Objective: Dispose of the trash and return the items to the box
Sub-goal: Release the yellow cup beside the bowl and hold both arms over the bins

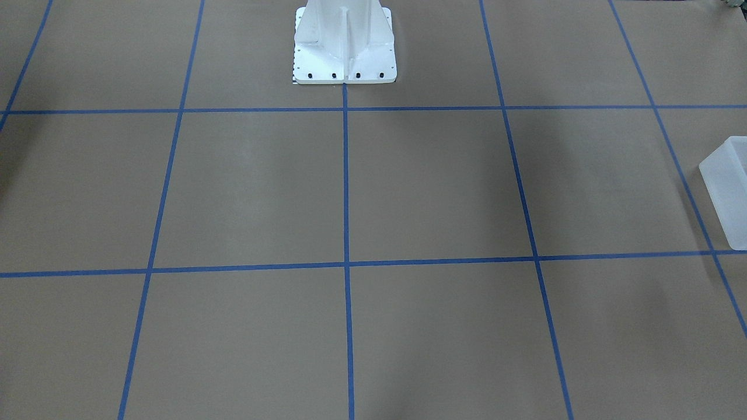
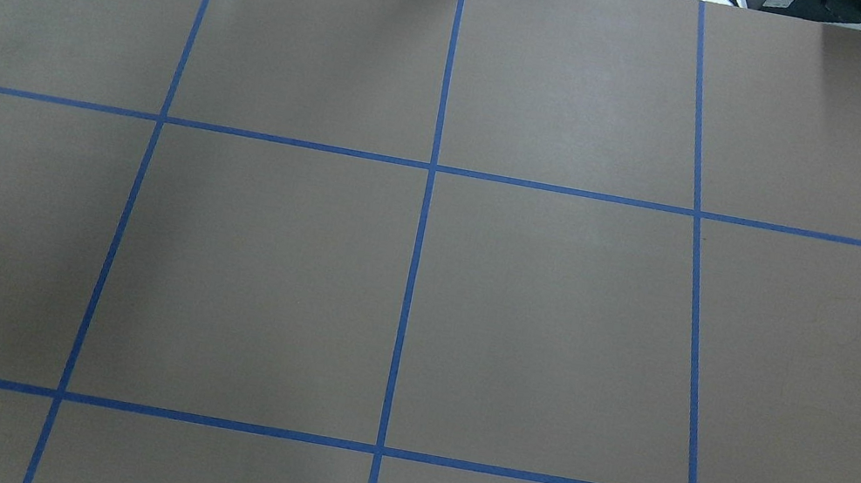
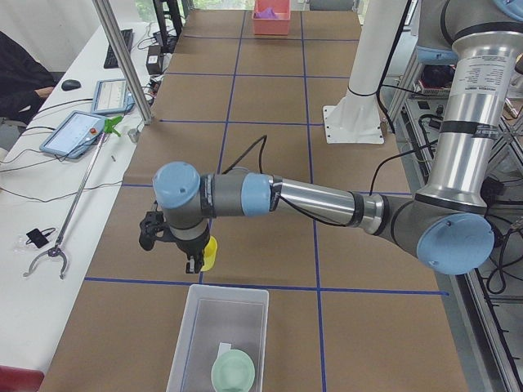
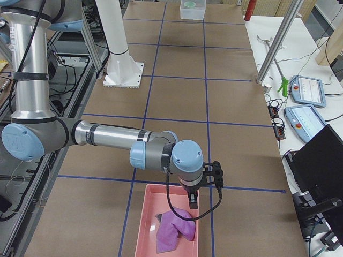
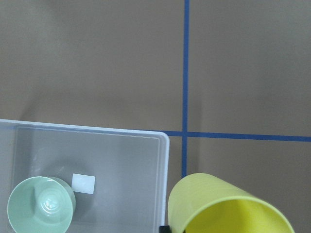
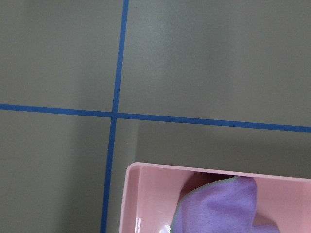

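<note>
The yellow cup [image 3: 210, 252] hangs tilted in my left gripper [image 3: 199, 260], just beyond the far end of the translucent box [image 3: 196, 327]. In the left wrist view the cup [image 5: 228, 208] fills the bottom right, beside the box's corner [image 5: 163, 145], with a dark bit of finger at its rim. The mint-green bowl [image 3: 234, 371] sits inside the box, also in the left wrist view [image 5: 41, 206]. My right gripper [image 4: 193, 202] hovers over the far end of the table; I cannot tell if it is open or shut.
A pink tray [image 4: 143, 225] holding a purple cloth [image 4: 174, 229] lies under the right gripper, also in the right wrist view [image 6: 141, 194]. The white pedestal [image 1: 344, 46] stands mid-table. A small white label [image 5: 83, 183] lies in the box. Operator desks flank the table.
</note>
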{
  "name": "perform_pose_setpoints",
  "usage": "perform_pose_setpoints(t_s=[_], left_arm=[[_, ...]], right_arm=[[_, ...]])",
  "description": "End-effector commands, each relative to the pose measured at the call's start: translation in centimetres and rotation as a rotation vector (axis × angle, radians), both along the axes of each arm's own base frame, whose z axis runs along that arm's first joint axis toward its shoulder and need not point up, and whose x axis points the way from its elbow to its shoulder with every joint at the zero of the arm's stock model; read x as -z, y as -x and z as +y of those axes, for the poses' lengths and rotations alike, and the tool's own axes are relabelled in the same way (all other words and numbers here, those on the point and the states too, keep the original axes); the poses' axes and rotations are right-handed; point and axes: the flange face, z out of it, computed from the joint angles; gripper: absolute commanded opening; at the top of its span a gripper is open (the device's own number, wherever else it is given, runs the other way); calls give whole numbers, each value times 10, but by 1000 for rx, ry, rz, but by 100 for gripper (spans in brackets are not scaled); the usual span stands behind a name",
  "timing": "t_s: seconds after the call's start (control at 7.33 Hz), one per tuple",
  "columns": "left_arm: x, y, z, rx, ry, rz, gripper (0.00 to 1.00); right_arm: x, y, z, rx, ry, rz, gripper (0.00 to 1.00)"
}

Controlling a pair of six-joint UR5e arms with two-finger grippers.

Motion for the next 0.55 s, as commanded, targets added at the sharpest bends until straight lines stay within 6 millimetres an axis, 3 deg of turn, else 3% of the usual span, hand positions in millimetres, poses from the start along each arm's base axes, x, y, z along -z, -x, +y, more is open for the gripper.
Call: perform_pose_setpoints(t_s=[0.0, 0.27, 0.41], left_arm=[[-88, 6, 30, 8, 5, 3, 0], [-143, 5, 38, 15, 42, 9, 0], [-156, 3, 41, 25, 51, 21, 0]], right_arm=[[27, 28, -2, -29, 38, -26, 100], [41, 47, 6, -36, 58, -33, 100], [45, 49, 7, -30, 52, -41, 100]])
